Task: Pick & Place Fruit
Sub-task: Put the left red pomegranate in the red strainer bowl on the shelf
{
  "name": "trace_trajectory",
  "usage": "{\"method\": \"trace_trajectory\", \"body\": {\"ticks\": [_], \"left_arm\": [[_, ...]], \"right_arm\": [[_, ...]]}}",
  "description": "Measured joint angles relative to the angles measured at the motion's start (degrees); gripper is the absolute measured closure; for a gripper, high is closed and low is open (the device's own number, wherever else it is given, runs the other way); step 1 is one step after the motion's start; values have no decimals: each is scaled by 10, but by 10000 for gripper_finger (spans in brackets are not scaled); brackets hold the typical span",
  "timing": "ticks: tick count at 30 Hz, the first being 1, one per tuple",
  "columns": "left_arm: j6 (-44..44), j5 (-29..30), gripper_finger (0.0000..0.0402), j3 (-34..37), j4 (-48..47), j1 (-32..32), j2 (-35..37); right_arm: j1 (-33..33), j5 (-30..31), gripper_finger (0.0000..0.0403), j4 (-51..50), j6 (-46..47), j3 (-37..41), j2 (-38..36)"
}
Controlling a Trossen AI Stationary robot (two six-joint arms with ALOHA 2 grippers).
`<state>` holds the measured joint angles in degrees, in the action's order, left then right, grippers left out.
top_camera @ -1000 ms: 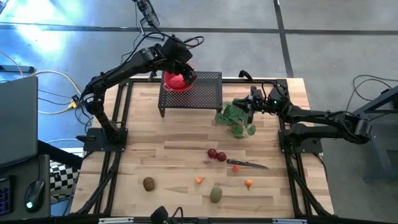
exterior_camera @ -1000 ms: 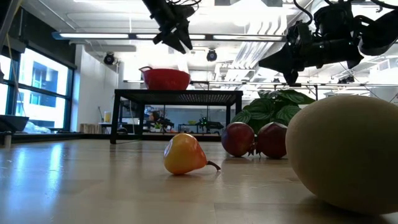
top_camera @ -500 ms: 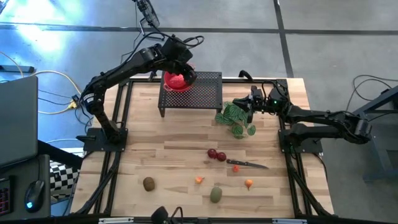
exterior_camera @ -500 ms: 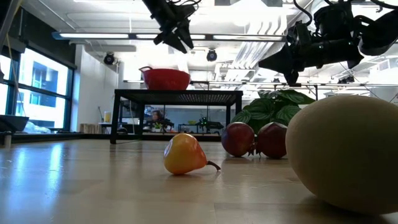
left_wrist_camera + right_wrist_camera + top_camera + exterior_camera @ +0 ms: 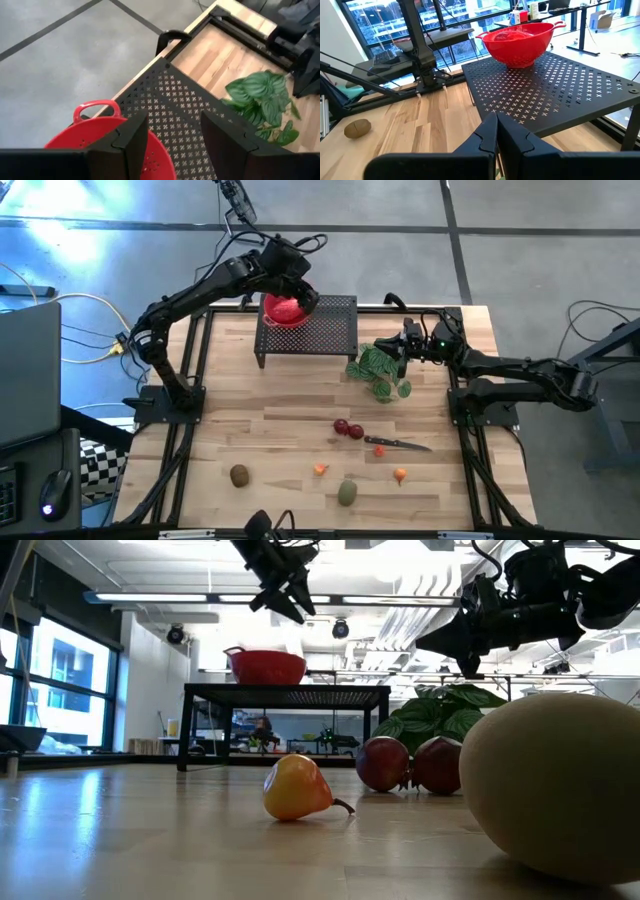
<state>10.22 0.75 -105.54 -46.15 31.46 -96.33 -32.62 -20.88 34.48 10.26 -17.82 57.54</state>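
My left gripper [image 5: 306, 300] hangs open over the red colander [image 5: 284, 310], which stands on the black perforated stand [image 5: 320, 332]; nothing is between its fingers [image 5: 172, 117]. Something red lies in the colander [image 5: 512, 34]. My right gripper [image 5: 404, 350] waits shut [image 5: 496, 125] beside the green plant [image 5: 380, 370], clear of the table. On the wood lie two dark-red round fruits [image 5: 348, 428], a brown oval [image 5: 239, 475], an olive-green oval [image 5: 347, 492] and two tiny orange pieces [image 5: 320, 469], [image 5: 400, 475].
A black-handled knife [image 5: 398, 444] lies right of the dark-red fruits. The stand's legs rest on the table's far part. Dark frame rails [image 5: 185, 430] run along both table sides. Bare wood lies between the stand and the fruit.
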Motion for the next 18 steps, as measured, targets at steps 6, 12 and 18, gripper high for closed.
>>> {"method": "trace_trajectory", "body": {"ticks": [6,12,18], "left_arm": [[7,0,226,0,19,0,0],[-42,19,226,20,52,-14,1],[-40,114,226,112,125,-34,40]], "right_arm": [[0,18,400,0,5,0,0],[0,44,400,0,34,0,0],[0,45,400,0,37,0,0]]}}
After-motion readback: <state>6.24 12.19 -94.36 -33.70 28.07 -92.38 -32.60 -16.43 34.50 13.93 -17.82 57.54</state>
